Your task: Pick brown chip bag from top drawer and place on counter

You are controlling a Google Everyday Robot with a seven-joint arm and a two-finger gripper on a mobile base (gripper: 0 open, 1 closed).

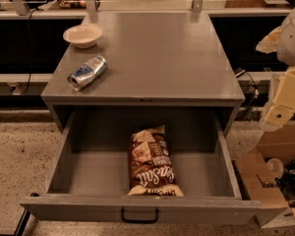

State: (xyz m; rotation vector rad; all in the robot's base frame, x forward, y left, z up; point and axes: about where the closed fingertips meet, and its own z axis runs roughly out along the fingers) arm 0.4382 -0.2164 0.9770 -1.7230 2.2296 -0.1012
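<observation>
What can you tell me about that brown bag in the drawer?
The brown chip bag is crinkly dark brown with cream ends, white script and chip pictures. It lies flat, lengthwise, on the floor of the open top drawer, its near end at the front panel. Nothing else touches it; the gripper hangs at the picture's right edge, outside the drawer.

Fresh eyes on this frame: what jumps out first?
The brown chip bag lies lengthwise in the open top drawer, its end against the front panel. On the counter, a crushed can lies on its side near the left front, with a white bowl behind it. The gripper hangs at the right edge, beside the cabinet, well clear of the bag.
</observation>
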